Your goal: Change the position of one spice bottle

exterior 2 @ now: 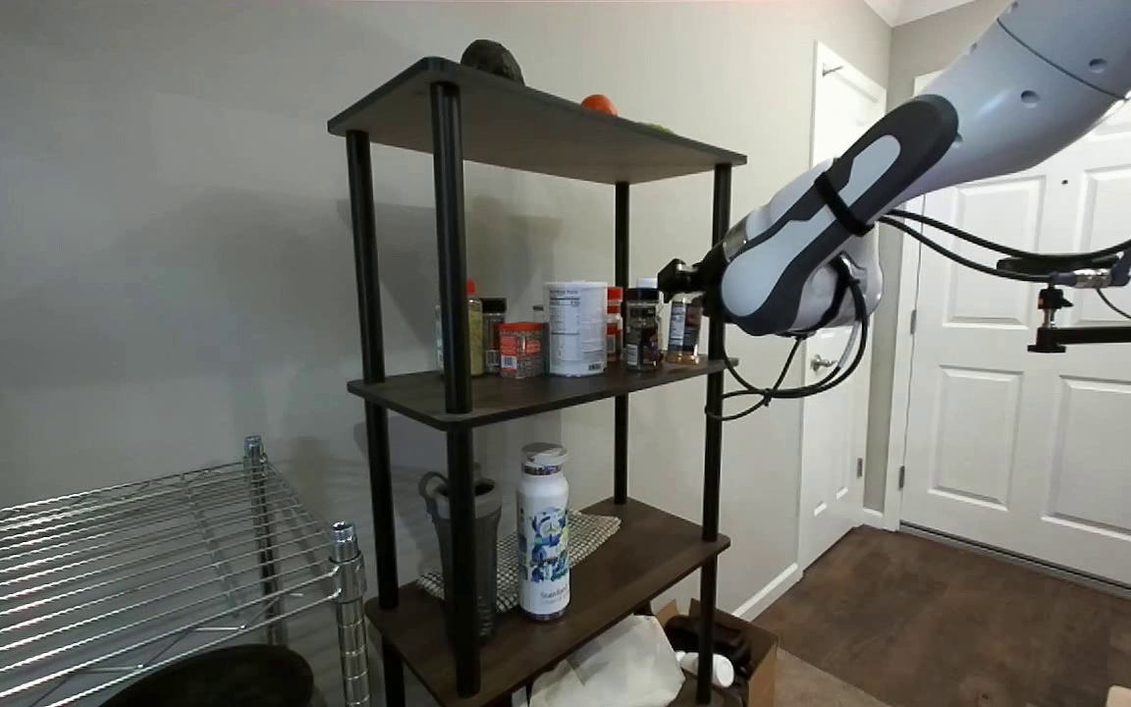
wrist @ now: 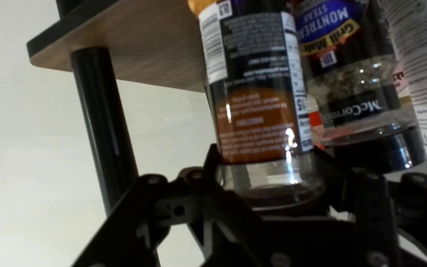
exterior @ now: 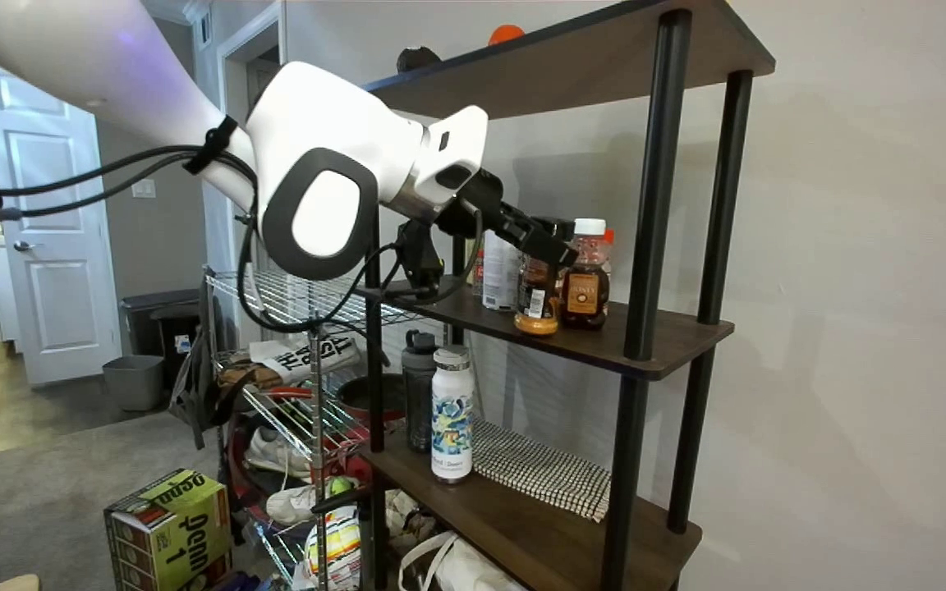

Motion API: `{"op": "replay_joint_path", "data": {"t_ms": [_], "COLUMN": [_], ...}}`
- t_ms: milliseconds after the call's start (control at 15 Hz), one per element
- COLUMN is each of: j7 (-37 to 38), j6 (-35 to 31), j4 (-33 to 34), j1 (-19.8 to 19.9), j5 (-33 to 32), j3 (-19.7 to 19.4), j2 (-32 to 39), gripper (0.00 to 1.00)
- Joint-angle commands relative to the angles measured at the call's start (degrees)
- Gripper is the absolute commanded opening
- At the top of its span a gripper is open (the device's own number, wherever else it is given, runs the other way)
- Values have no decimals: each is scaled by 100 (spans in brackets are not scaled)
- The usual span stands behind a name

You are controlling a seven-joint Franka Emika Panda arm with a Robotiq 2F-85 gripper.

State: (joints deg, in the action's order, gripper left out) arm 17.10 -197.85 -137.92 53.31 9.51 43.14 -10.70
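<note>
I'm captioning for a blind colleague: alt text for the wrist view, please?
A dark-labelled spice bottle is flanked by the pincer, with a Montreal Steak bottle at right and a brown shelf at upper left. Everything appears upside down.

Exterior views share the shelf (exterior 2: 516, 395) from opposite ends; wrist view, apparently inverted, close.

Claw (wrist: 270, 165) black; spice bottle (wrist: 256, 92) black, orange-brown; cloth (exterior: 539, 469) checked.

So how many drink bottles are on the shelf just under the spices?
2. The dark bottle is nearer the wire rack; the white patterned bottle stands beside it. In an exterior view, a black post partly hides the dark one.
</note>
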Motion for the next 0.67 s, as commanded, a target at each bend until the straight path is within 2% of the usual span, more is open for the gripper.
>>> {"op": "replay_joint_path", "data": {"t_ms": [0,400,600], "j7": [-103,154,382], "j6": [0,0,0], "j4": [209,375,420], "j1": [768,2347,2941], "j5": [447,619,624], "j3": [785,2359,3029], "j2": [-322,-1133,-1477], "gripper": [33,33,33]}}
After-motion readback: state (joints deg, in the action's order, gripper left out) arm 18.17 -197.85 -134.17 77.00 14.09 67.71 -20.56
